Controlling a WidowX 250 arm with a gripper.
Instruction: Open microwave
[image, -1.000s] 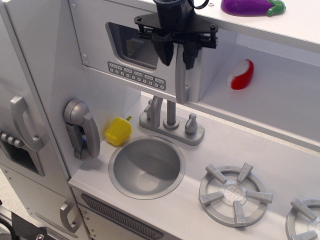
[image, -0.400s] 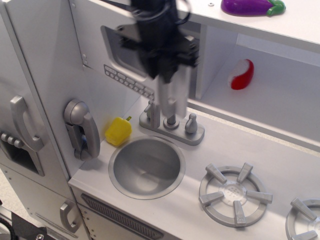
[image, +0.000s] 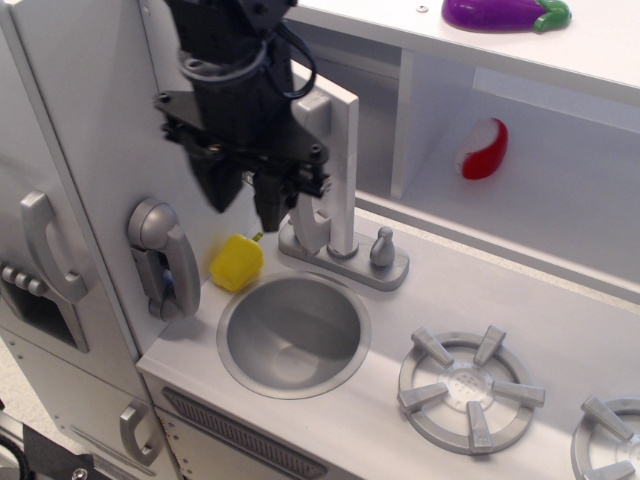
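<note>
Your microwave (image: 335, 150) door stands swung wide at upper centre, edge-on to the camera. The gripper (image: 245, 205) hangs just left of it, jaws apart and holding nothing. Draw clear leftward and upward, without nudging the faucet (image: 345, 250) below.

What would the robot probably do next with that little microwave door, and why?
Probably let go and back away. The microwave door already stands swung out toward the camera, edge-on, leaving the compartment behind it open. The gripper hangs right beside its handle above the faucet, though whether the jaws grip it is hard to tell. Little more swing seems needed.
</note>
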